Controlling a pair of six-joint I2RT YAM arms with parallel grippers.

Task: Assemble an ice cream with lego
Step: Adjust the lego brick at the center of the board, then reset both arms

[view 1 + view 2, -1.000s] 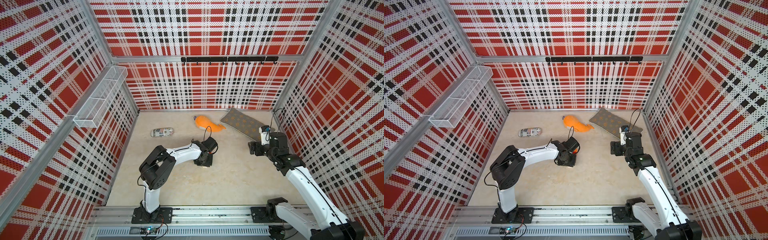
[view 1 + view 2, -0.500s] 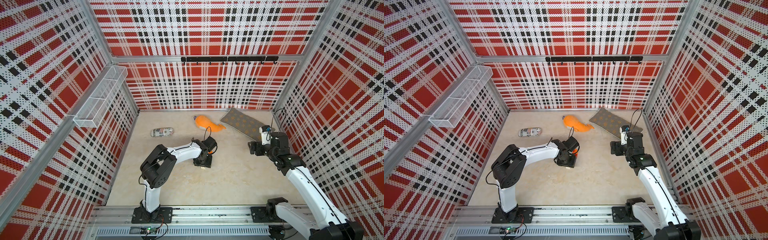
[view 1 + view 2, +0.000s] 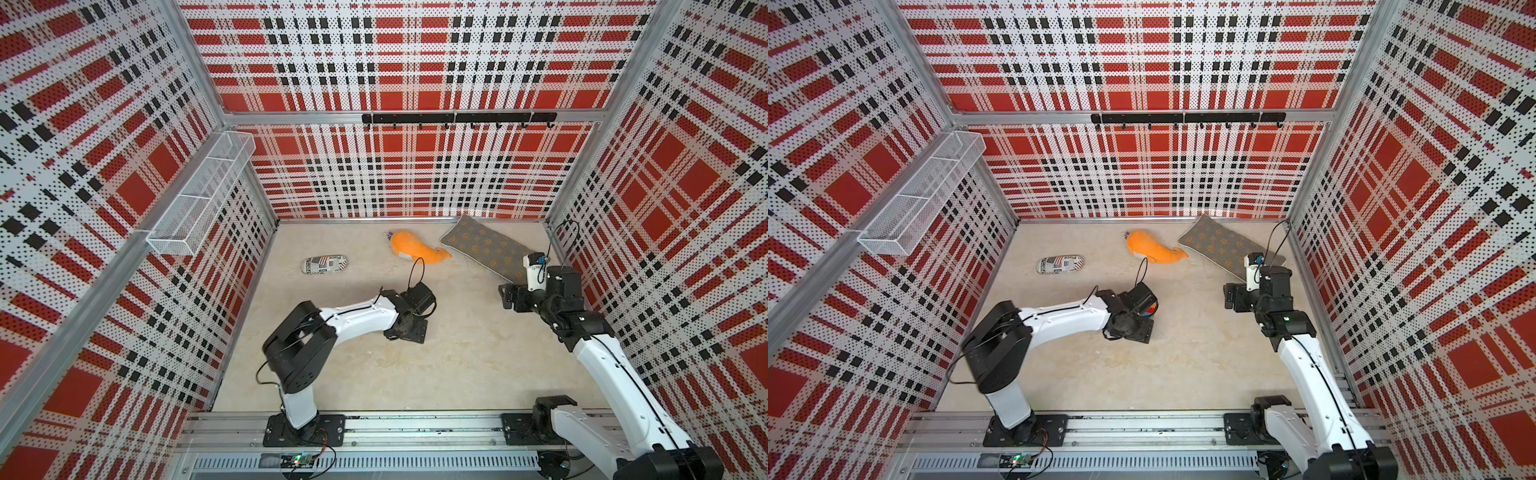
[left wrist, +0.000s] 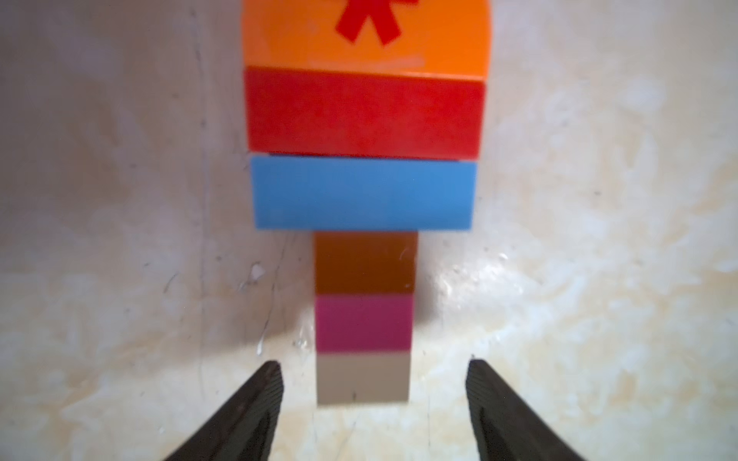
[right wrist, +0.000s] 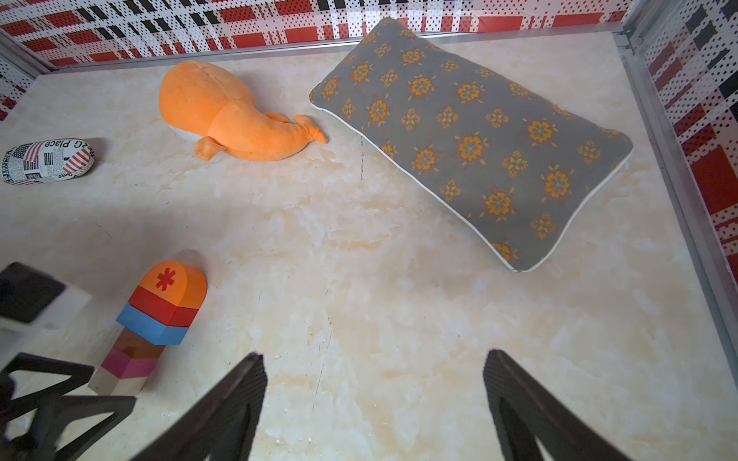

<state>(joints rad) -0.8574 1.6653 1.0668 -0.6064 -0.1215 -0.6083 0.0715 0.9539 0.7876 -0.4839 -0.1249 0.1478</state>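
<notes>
Starting at your left, the wire basket hangs on the side wall at about 9 o'clock from the table's middle. On the table, the newsprint pouch lies at roughly 10 o'clock.

Your left gripper sits near the table's middle. Its jaws are apart and stand on either side of the stem's cream end. A clear gap shows on both sides, so nothing is gripped.

The ice cream lies flat on the table in front of that gripper, with the red asterisk facing up. From the stem end the bricks run cream, pink, brown, then wide blue, wide red and the rounded orange top. In a top view only a sliver of its orange and red shows past the wrist, pointing toward 1 o'clock.

The orange plush whale rests at 12 o'clock. The grey flowered cushion is just beside its tail, at about 1 o'clock.

Your right gripper hangs at 3 o'clock, well apart from the ice cream. Its jaws are spread wide over bare table and hold nothing.
</notes>
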